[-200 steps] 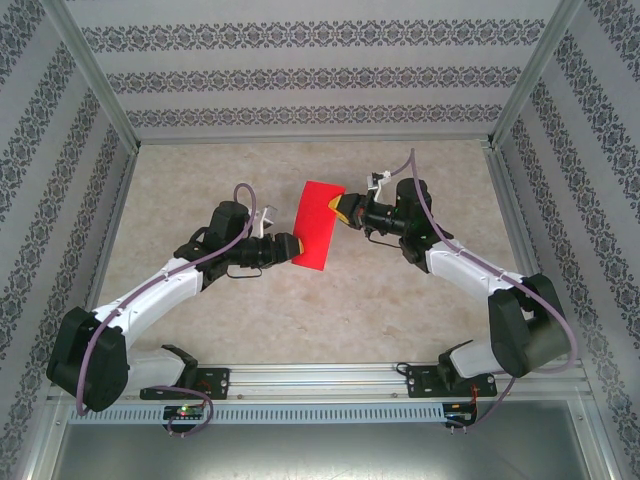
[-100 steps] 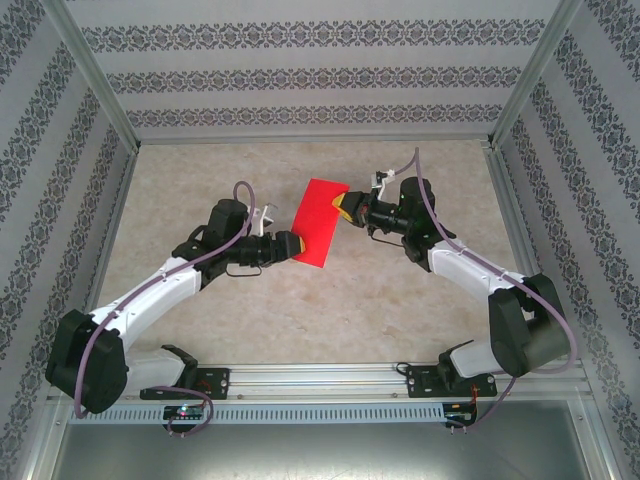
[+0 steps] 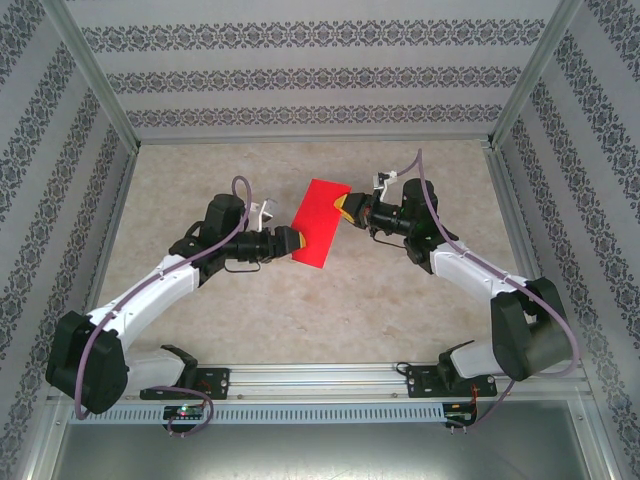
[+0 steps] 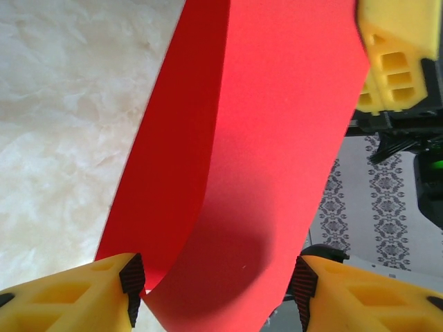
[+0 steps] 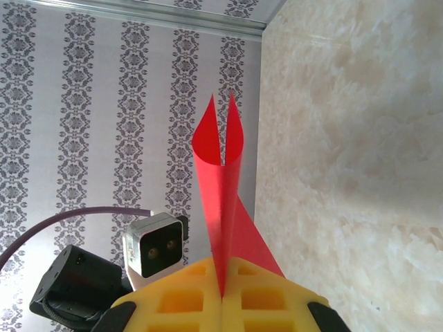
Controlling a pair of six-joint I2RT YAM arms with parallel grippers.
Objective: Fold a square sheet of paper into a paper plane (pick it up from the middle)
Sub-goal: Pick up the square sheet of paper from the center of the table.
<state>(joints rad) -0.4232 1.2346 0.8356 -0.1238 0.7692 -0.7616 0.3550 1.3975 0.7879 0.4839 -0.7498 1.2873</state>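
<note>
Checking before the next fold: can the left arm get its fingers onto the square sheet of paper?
Probably yes. The fingers of the left gripper stand open on either side of the near edge of the square sheet of paper, while the right gripper pinches its far edge.

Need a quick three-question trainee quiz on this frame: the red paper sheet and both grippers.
1. True or false: the right gripper is shut on the thin bright red sheet of paper.
2. The left gripper has its fingers: A) pressed together; B) spread apart, with the red sheet curving between them; C) hidden by the sheet.
3. Fill in: in the right wrist view, ___ pointed corners of the sheet stick up side by side.
Key: 1 true; 2 B; 3 two.
</note>
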